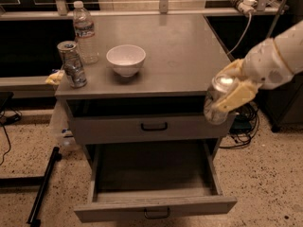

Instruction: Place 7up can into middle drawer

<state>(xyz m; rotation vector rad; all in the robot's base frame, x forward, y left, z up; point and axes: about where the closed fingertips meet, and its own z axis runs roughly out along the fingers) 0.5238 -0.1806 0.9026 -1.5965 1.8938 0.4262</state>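
My gripper (227,96) is shut on the 7up can (218,100), a short silvery can with a shiny top. It holds the can in the air just off the cabinet's front right corner, in front of the upper drawer front (151,126) and above the right side of the middle drawer (156,207). The middle drawer is pulled out and its grey inside shows no objects.
On the cabinet top (180,56) stand a white bowl (126,59), a clear water bottle (84,32) and a taller dark-patterned can (72,64) at the left edge. A yellow item (55,77) lies beside that can. Cables (244,126) hang at the right.
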